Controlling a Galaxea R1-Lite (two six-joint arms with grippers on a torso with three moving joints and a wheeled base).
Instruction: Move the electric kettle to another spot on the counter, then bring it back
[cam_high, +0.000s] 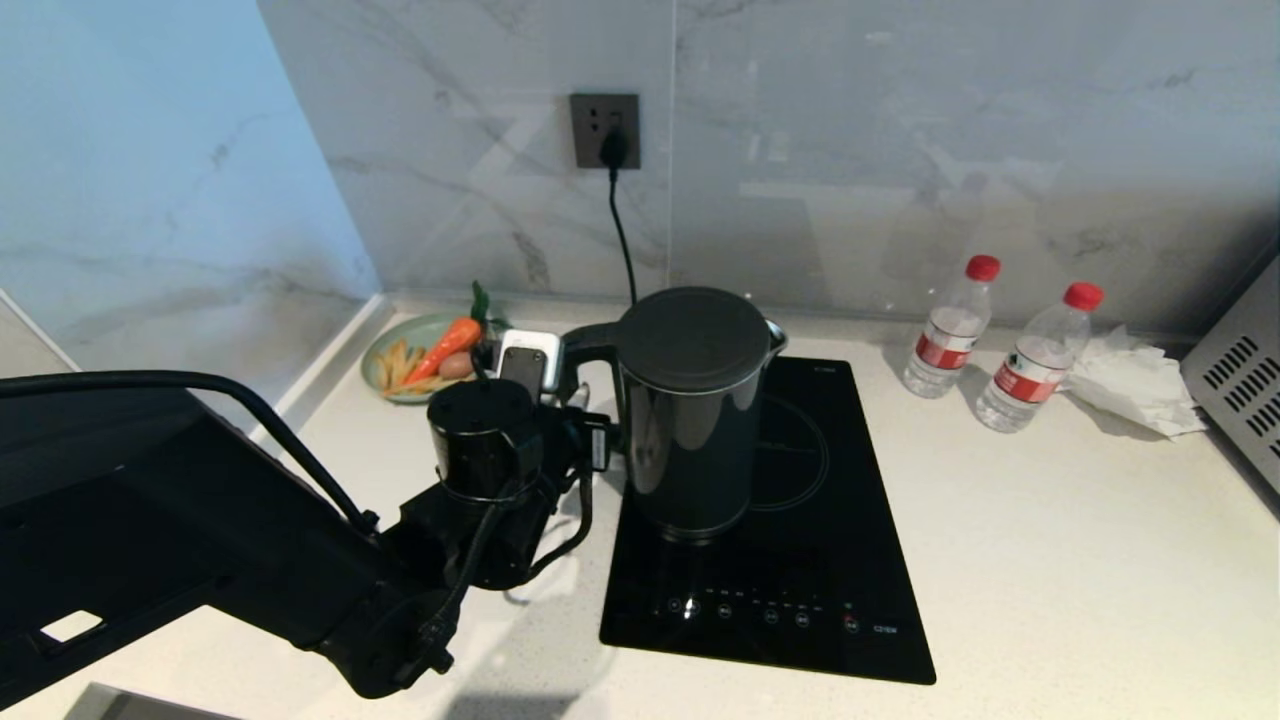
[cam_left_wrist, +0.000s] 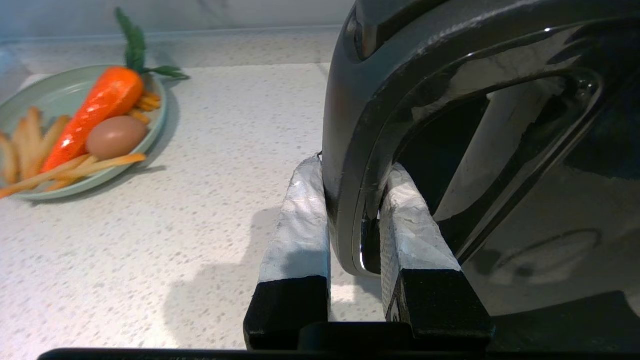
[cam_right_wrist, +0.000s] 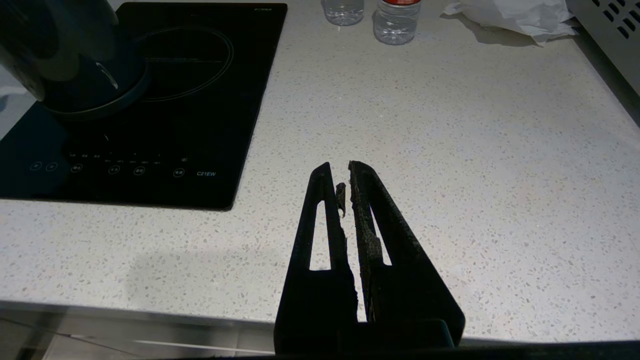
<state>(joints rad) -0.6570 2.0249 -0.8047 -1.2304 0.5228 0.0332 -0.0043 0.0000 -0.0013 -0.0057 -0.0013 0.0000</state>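
The electric kettle, tall and glossy black with a flat lid, stands upright over the left part of the black cooktop. I cannot tell whether its bottom touches the glass. My left gripper is shut on the kettle's loop handle, one taped finger on each side. In the head view the left gripper sits just left of the kettle, by its handle. My right gripper hangs shut and empty above the white speckled counter, right of the cooktop; the kettle shows at that view's corner.
A green plate with a carrot, an egg and fries sits at the back left. Two red-capped water bottles, crumpled paper and a metal appliance stand at the right. A cord hangs from the wall socket.
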